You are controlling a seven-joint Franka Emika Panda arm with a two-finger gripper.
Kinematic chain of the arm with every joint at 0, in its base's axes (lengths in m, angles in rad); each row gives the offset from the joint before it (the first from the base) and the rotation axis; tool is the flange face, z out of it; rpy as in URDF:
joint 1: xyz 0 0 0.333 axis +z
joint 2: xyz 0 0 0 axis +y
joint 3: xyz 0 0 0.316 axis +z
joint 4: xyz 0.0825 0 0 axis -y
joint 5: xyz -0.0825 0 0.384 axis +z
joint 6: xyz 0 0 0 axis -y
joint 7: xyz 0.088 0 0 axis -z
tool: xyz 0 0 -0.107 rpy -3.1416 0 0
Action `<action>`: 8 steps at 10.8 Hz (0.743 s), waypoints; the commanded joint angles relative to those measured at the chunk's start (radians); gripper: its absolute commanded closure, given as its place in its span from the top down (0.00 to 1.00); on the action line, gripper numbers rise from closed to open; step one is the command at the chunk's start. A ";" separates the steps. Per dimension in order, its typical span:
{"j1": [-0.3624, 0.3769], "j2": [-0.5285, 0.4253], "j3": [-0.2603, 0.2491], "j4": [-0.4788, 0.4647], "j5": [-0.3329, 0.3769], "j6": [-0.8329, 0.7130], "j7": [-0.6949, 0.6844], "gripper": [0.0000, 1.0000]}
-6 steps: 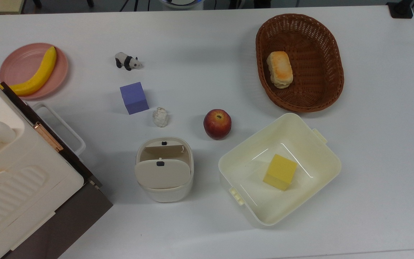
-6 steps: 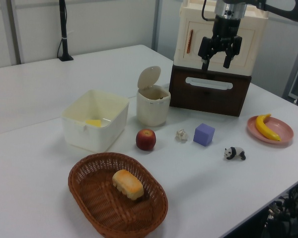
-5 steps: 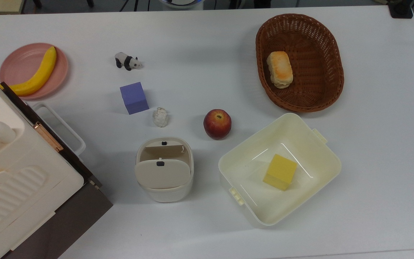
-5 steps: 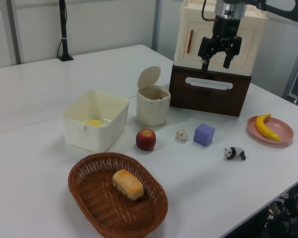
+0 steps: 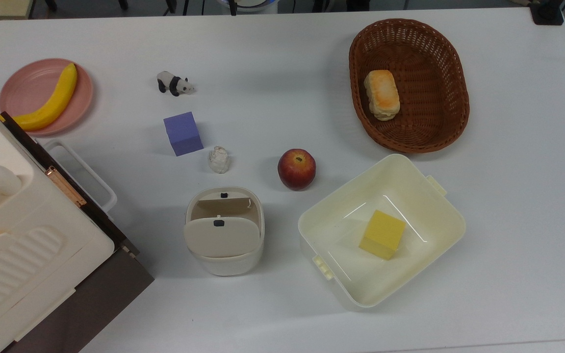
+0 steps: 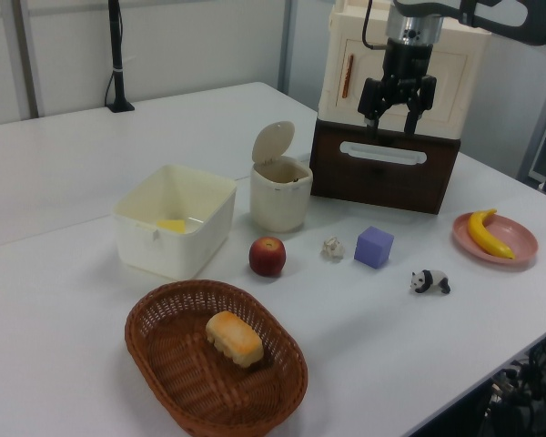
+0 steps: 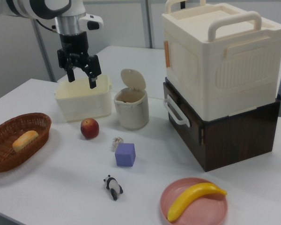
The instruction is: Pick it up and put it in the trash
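Shifting slightly from a moment ago, my claw [image 6: 393, 116] hangs high with fingers spread wide, empty; the crumpled paper wad [image 5: 218, 160] sits untouched between purple cube [image 5: 183, 133] and apple [image 5: 296, 169], near the open-lidded trash bin [image 5: 224, 230].

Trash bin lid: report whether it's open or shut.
Open. The trash bin has its flap lid tipped upright, and the top view shows its inside.

Tight spot around the paper wad [image 5: 218, 160]

Purple block [image 5: 183, 133] sits just beside it on the top view's left, bin [image 5: 224, 230] near below, apple [image 5: 296, 169] off to the right; bare table [image 5: 272, 63] above gives open room, nothing overhead.
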 commanded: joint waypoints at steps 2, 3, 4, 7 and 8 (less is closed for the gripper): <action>0.005 0.024 0.006 0.041 -0.012 -0.012 -0.012 1.00; 0.008 0.022 0.007 0.039 -0.013 -0.010 -0.014 1.00; 0.009 0.027 0.007 0.036 -0.015 -0.005 -0.012 1.00; 0.009 0.021 0.024 -0.072 -0.020 0.042 0.072 1.00; 0.009 0.009 0.024 -0.138 -0.020 0.100 0.174 1.00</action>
